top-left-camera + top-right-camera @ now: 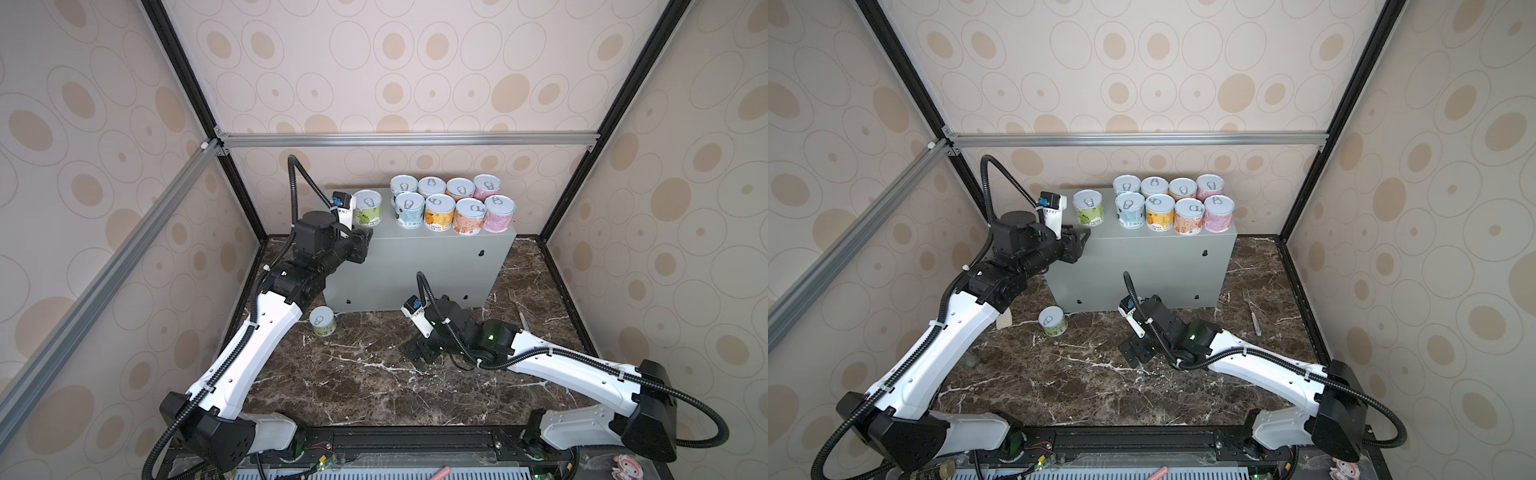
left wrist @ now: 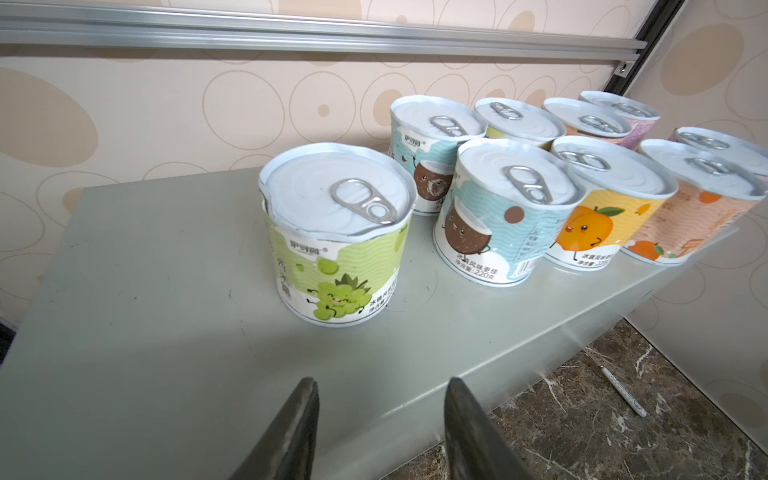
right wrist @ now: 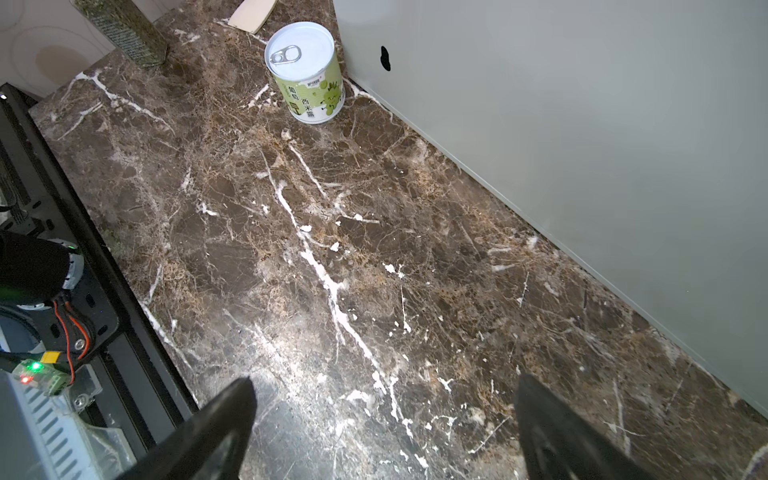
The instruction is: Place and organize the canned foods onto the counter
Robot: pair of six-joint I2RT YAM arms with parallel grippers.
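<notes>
Several canned foods [image 1: 453,203] stand in two rows on the right half of the grey counter [image 1: 415,266]: blue, yellow, orange and pink. Alone to their left stands a green can [image 1: 367,208] [image 2: 336,237], upright on the counter top [image 2: 145,332]. My left gripper [image 1: 365,245] [image 2: 380,386] hovers at the counter's front left edge, short of that can; its jaws are narrowly apart and hold nothing. Another green can [image 1: 323,321] [image 3: 307,75] stands on the marble by the counter's lower left corner. My right gripper [image 1: 415,353] [image 3: 382,386] is wide open and empty, low over the marble.
A fork [image 1: 521,316] lies on the marble to the right of the counter. A beige card [image 3: 253,14] lies to the left of the floor can, under the left arm. Black frame posts and patterned walls close in the sides and back.
</notes>
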